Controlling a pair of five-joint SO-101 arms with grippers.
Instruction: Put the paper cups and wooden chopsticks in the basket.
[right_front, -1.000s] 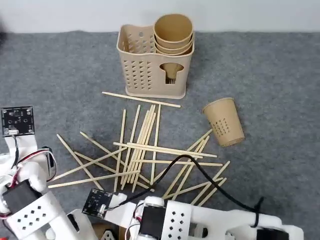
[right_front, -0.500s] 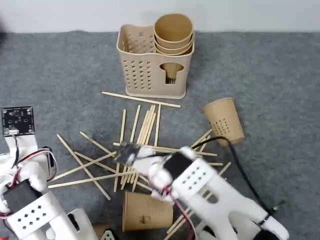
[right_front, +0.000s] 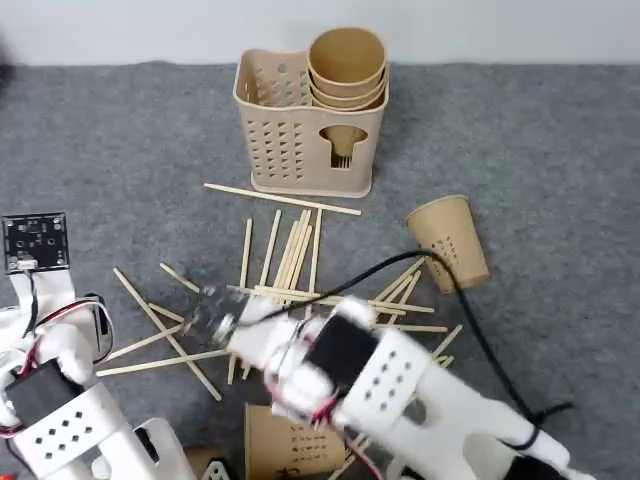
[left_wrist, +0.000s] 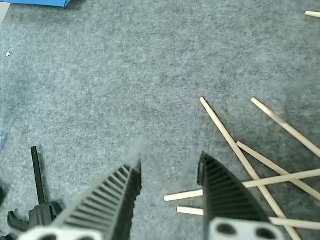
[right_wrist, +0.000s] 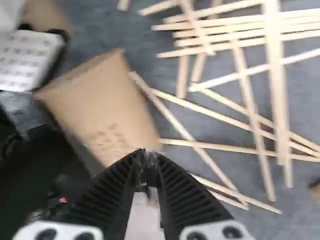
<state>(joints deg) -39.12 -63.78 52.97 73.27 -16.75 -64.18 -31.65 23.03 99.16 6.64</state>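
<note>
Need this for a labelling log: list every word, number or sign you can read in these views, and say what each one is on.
No text here can be read.
Right paper cup, lying on its side: dark print, too small to read.
Near paper cup, lying at the front: faint marks, blurred.
Black board at the left: tiny white marks, too small to read.
</note>
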